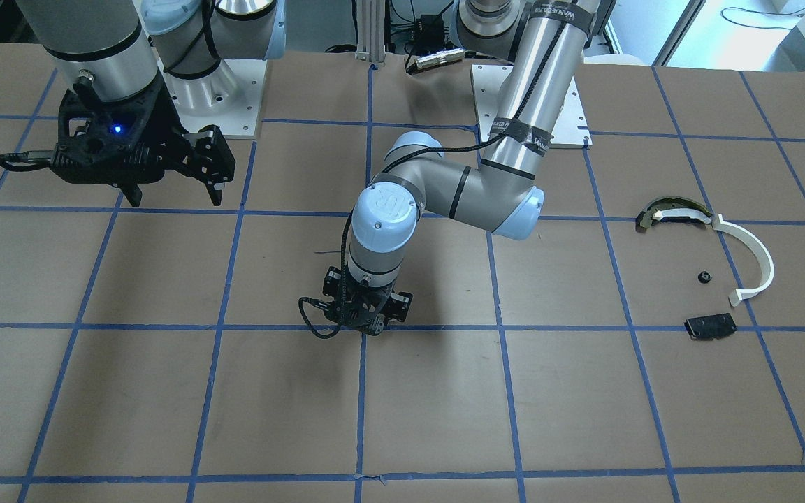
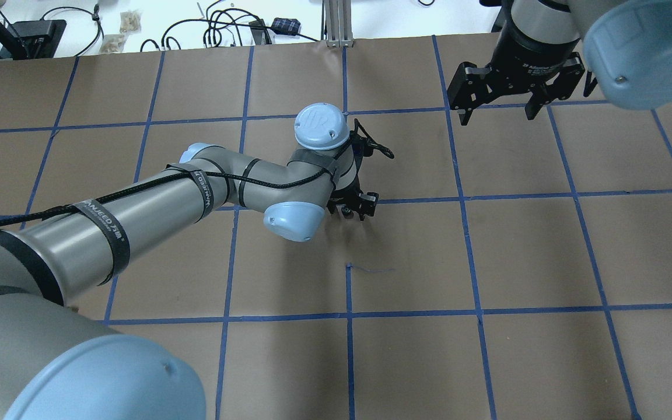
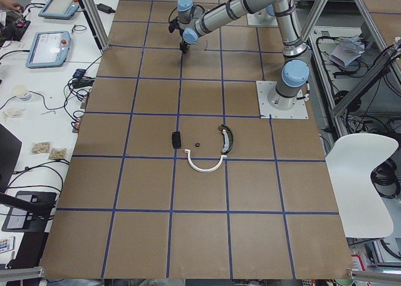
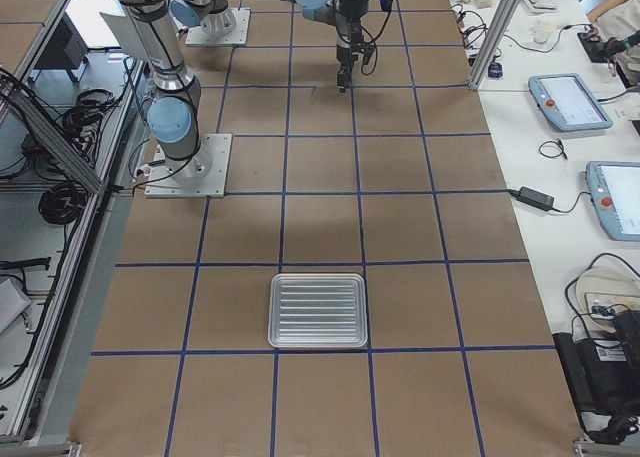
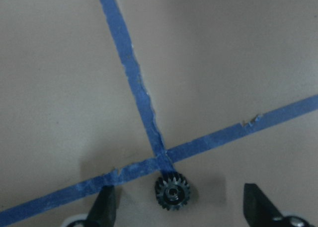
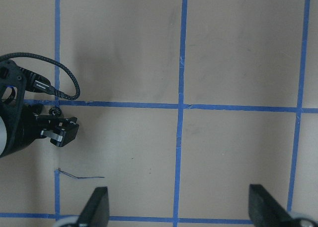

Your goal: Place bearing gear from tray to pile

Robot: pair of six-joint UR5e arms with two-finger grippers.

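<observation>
Left wrist view: gear (image 5: 172,192) lies on table (image 5: 223,63) at tape crossing (image 5: 161,155), between left gripper's (image 5: 180,207) spread jaws, not gripped. Right gripper (image 2: 497,115) hangs high, jaws apart. Pile (image 1: 759,258) well apart.

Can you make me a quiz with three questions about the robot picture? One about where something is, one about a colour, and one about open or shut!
1. Where is the small black toothed metal gear?
A) beside a crossing of blue tape lines
B) inside a red bowl
C) on top of a book

2. What colour is the thin curved plastic arc?
A) red
B) white
C) purple

3. How is the left gripper?
A) shut tight on the gear
B) holding a cup
C) open, a finger on each side of the gear

Answers: 1 A, the left wrist view shows it right by the crossing. 2 B, it is plainly white against the brown table. 3 C, there are gaps between the gear and both fingers.
</observation>
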